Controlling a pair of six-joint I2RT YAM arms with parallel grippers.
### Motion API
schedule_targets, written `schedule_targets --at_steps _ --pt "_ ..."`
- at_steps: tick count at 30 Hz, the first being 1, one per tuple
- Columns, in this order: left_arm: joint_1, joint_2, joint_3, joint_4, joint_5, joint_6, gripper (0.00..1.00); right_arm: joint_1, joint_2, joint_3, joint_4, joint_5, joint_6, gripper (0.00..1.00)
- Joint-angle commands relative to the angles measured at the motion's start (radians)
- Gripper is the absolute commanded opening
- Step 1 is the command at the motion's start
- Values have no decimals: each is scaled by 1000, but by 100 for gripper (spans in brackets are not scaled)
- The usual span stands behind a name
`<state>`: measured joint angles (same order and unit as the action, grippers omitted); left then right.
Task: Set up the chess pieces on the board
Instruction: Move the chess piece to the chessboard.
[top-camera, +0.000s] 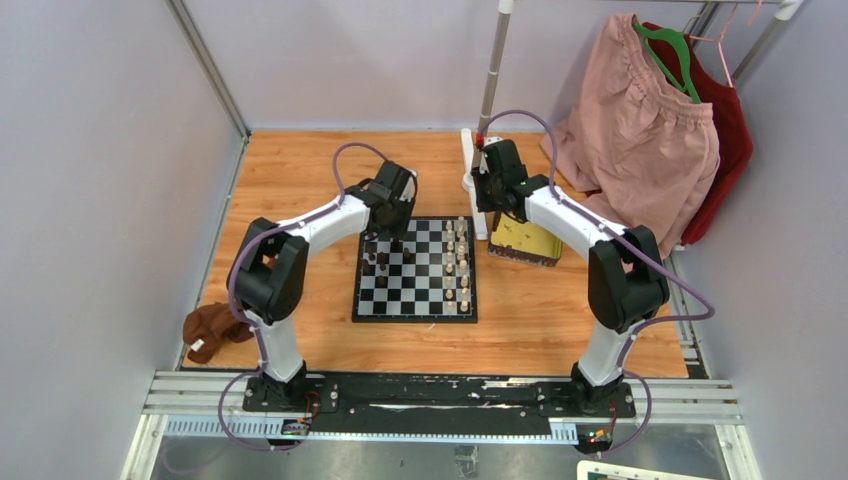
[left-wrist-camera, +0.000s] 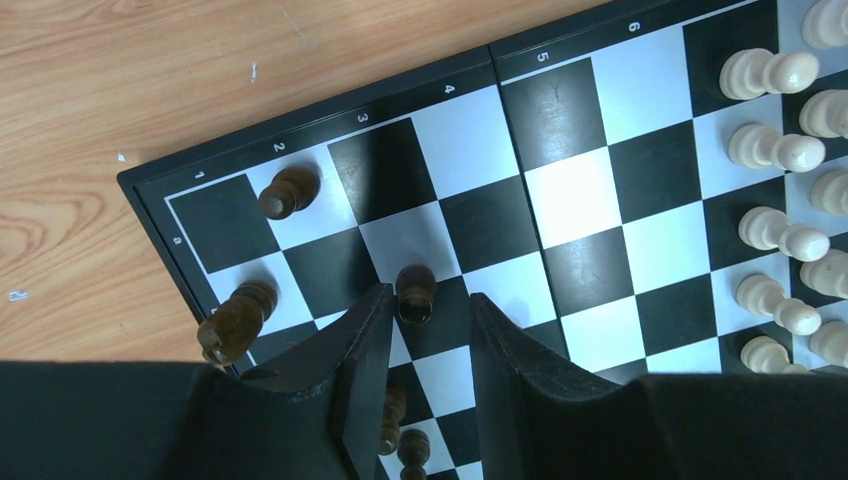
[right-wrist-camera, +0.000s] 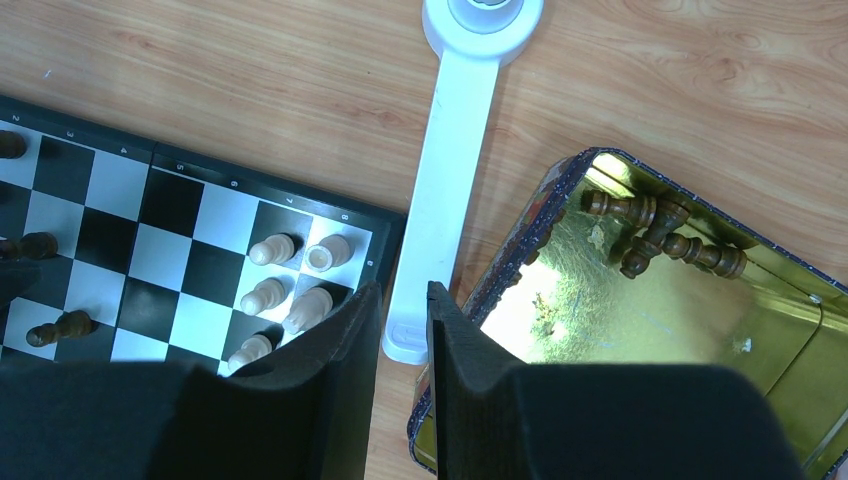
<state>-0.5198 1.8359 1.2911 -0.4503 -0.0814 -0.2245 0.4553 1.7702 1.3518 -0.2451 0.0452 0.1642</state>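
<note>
The board (top-camera: 415, 298) lies mid-table. Cream-white chess pieces (top-camera: 456, 262) stand in two files on its right side, and a few dark chess pieces (top-camera: 373, 262) stand at its far left. My left gripper (top-camera: 397, 240) hovers over that corner. In the left wrist view it (left-wrist-camera: 430, 305) is open, with a dark pawn (left-wrist-camera: 415, 293) standing on the board (left-wrist-camera: 600, 200) between the tips, next to the left finger. My right gripper (right-wrist-camera: 403, 295) is narrowly open and empty, over the gap between the board (right-wrist-camera: 120, 220) and the gold tray (right-wrist-camera: 520, 250). Several dark pieces (right-wrist-camera: 660, 235) lie in the tray.
A white pole base (right-wrist-camera: 450, 190) lies between board and tray, right under my right gripper. Pink and red clothes (top-camera: 650, 130) hang at the back right. A brown cloth (top-camera: 210, 328) lies at the table's left edge.
</note>
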Motion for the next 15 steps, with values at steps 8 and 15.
schedule_targets --at_steps 8,15 --pt "-6 36 32 4 -15 -1 37 -22 -8 -3 15 -8 12 28" --pt "-6 34 31 1 -23 2 31 -23 -2 0 15 -12 12 28"
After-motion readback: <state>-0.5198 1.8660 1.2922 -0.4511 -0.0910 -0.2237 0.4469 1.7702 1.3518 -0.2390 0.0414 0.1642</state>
